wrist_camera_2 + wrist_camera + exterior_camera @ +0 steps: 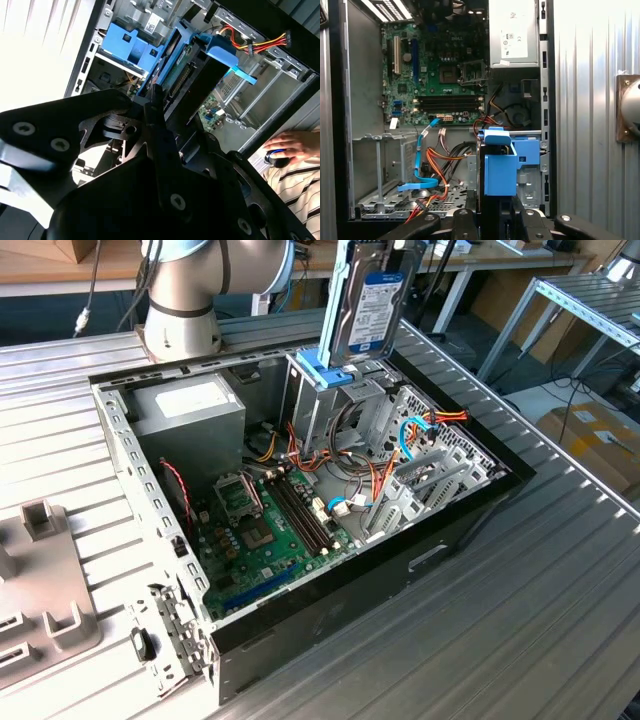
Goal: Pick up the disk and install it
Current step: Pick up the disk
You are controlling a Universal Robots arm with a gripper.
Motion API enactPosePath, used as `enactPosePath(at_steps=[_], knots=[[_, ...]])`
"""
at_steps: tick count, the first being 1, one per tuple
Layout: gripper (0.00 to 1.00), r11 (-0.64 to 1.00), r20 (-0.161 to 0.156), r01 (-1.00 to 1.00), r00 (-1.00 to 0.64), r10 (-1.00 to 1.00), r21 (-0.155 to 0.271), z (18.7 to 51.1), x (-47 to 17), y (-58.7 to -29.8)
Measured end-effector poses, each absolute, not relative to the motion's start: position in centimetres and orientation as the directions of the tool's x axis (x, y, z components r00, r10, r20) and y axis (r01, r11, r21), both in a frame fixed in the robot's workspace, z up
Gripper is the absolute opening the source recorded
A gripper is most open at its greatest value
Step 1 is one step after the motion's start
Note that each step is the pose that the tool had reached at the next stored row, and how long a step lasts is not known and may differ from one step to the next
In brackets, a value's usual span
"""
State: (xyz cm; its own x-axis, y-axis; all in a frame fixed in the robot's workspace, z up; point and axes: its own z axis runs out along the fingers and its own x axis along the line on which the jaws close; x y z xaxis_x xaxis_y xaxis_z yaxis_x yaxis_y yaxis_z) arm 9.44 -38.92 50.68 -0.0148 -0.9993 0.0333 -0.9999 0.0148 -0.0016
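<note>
In the exterior view the disk [368,302] hangs on end with its long axis upright and its label facing the camera. Its lower end is right at the blue-topped mouth of the drive cage [322,390], which stands in the open computer case [330,615] lying on the desk [560,630]. I cannot tell whether the disk has entered the cage.

In the second wrist view the claw [159,102] grips the disk [186,75] edge-on by its near end. The disk's length runs straight away from the claw, down towards the cage [131,49]. A person's hand [292,144] rests on a mouse outside the case.

In the first wrist view the claw's fingers [463,220] are closed against the disk [498,172] from both sides. The disk sits directly ahead of them and just beside the cage's blue top [529,152]. The fit appears to depend on bringing that upright axis in line with the cage opening.
</note>
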Motion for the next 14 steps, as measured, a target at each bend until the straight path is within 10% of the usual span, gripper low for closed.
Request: enactPosePath(at_steps=[14], knots=[[0.35,0.015,0.033,-1.0,-0.015,-0.999,-0.002,50.7,9.4,-40.5]])
